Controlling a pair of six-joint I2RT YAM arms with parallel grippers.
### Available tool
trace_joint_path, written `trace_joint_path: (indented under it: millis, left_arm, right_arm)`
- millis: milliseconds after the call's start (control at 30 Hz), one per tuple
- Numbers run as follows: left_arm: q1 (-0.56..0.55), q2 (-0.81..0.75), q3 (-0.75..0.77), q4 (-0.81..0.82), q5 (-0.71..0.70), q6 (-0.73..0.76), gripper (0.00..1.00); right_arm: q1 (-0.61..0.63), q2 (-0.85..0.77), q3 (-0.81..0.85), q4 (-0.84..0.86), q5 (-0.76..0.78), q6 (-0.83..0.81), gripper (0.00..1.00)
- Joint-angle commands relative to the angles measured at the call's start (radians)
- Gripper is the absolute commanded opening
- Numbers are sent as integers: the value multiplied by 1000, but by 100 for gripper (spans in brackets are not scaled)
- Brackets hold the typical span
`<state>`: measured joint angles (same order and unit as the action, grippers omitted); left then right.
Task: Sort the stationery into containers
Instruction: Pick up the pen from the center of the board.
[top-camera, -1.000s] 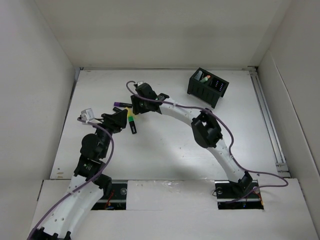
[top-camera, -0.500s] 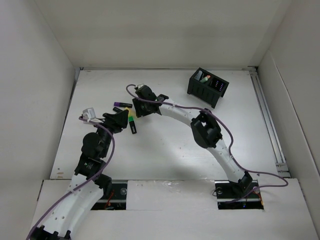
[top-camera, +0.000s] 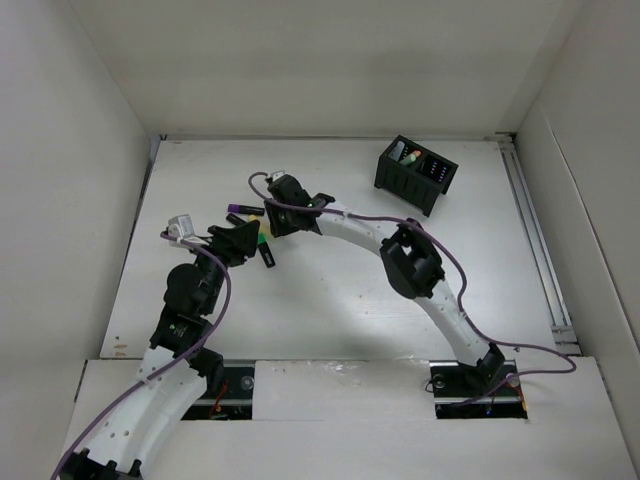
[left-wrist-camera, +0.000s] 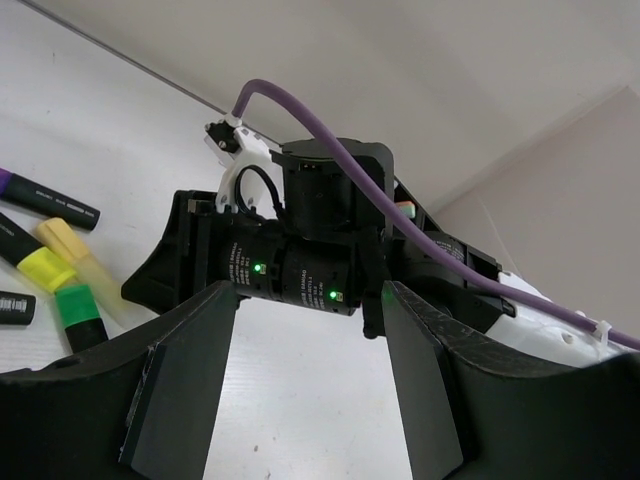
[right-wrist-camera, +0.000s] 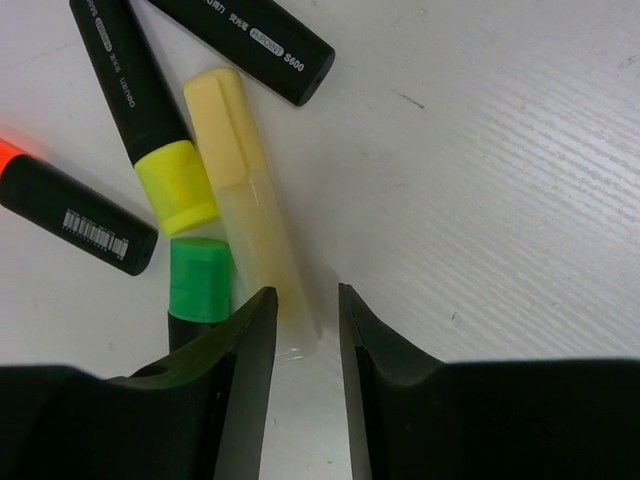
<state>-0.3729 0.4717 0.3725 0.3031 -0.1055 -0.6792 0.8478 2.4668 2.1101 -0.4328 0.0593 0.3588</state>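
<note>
Several pens lie in a cluster left of centre (top-camera: 262, 238). In the right wrist view I see a pale yellow pen (right-wrist-camera: 245, 190), a green-capped one (right-wrist-camera: 198, 280), a yellow-capped black one (right-wrist-camera: 150, 120), an orange-tipped black one (right-wrist-camera: 75, 215) and a black marker (right-wrist-camera: 250, 35). My right gripper (right-wrist-camera: 305, 300) is low over the table, narrowly open, its jaws on either side of the pale yellow pen's near end. My left gripper (left-wrist-camera: 310, 330) is open and empty beside the cluster, facing the right wrist (left-wrist-camera: 300, 260). The black organiser box (top-camera: 416, 173) stands at the back right with a few pens in it.
White walls enclose the table on three sides. A rail runs along the right edge (top-camera: 535, 250). The right arm (top-camera: 410, 260) arches across the middle of the table. A purple-capped marker (top-camera: 240, 210) lies at the cluster's far left.
My right gripper has shifted slightly left and down onto the pen cluster. My left gripper has edged a little toward the pens. The pens have not moved.
</note>
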Motion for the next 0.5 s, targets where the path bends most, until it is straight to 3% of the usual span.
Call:
trace_joint_path:
  millis: [0, 167, 467]
  left_arm:
    - [0, 5, 16, 41, 20, -5, 57]
    - [0, 5, 5, 41, 6, -5, 57]
    - [0, 5, 19, 31, 17, -5, 57]
  right_arm:
    - [16, -35, -19, -17, 2, -4, 35]
    - [16, -71, -82, 22, 2, 17, 34]
    - [16, -167, -136, 74, 13, 28, 43]
